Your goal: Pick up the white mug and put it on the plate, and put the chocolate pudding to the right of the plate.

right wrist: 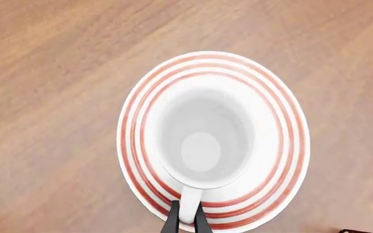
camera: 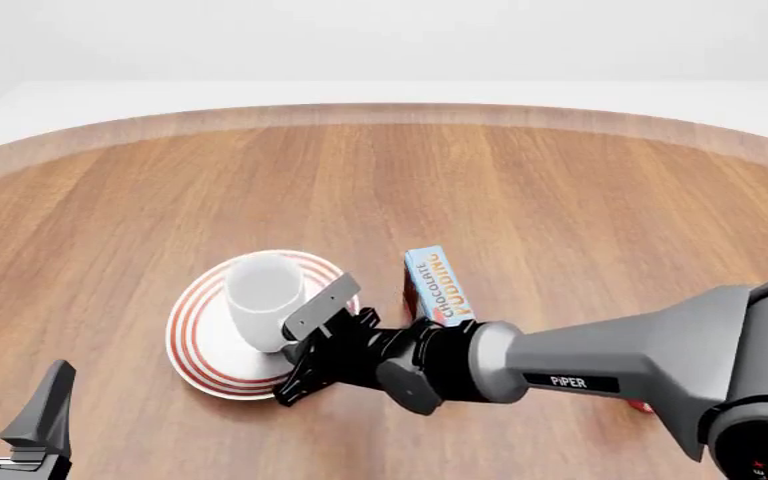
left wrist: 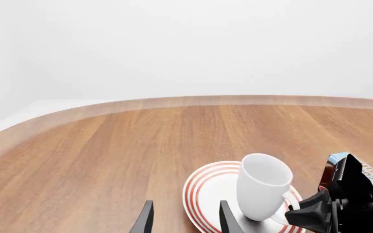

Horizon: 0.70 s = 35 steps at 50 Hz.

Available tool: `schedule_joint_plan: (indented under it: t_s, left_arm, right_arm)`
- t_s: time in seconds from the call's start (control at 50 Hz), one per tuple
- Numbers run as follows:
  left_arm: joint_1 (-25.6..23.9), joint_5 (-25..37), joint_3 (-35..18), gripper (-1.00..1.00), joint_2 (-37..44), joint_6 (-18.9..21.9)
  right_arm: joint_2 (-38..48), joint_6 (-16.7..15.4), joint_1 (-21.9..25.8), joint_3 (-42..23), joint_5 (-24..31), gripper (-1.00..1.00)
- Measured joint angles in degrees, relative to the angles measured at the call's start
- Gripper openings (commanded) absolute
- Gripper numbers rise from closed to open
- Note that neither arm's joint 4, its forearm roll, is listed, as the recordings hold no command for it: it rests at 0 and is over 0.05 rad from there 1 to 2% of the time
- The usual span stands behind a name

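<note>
R gripper is closing its jaws on the white mug handle: in the R wrist view the two dark fingertips are sitting one on each side of the white loop handle, pinching it w/ almost no gap. Mug is standing upright, mouth up, just ahead of those jaws, its base resting on the plate approx at the centre; red rings are showing all round it.

In the front view the R arm is reaching across from the right side, w/ the gripper at the mug's near-right side over the plate rim. Chocolate pudding is lying flat on the table behind the R jaws, beside the wrist, near the plate's right edge but not touching it; blue lettered face is pointing up. A small red bit is peeking out from under the R forearm, too hidden to tell what it is.

L gripper is sitting w/ jaws apart, holding nothing, low at the near-left corner of the table, well apart from the plate. In the L wrist view its fingers are showing spread, w/ the plate and mug ahead of the jaws and off to one side, and the pudding partly hidden behind the R arm beyond them.
</note>
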Motion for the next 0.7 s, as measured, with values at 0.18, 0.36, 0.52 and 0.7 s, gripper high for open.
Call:
schedule_joint_plan:
  t_s: [0.18, 0.36, 0.52, 0.7]
  left_arm:
    - [0.0, 0.0, 0.0, 1.0, 0.0, 0.0]
    - [0.0, 0.0, 0.0, 1.0, 0.0, 0.0]
    - [0.0, 0.0, 0.0, 1.0, 0.0, 0.0]
    - [0.0, 0.0, 0.0, 1.0, 0.0, 0.0]
  right_arm:
    - [0.1, 0.2, -0.1, -0.1, 0.3, 1.0]
    - [0.1, 0.8, 0.1, -0.3, 0.4, 1.0]
    - [0.0, 1.1, 0.2, -0.4, 0.5, 1.0]
    - [-0.3, 1.2, 0.4, -0.4, 0.6, 1.0]
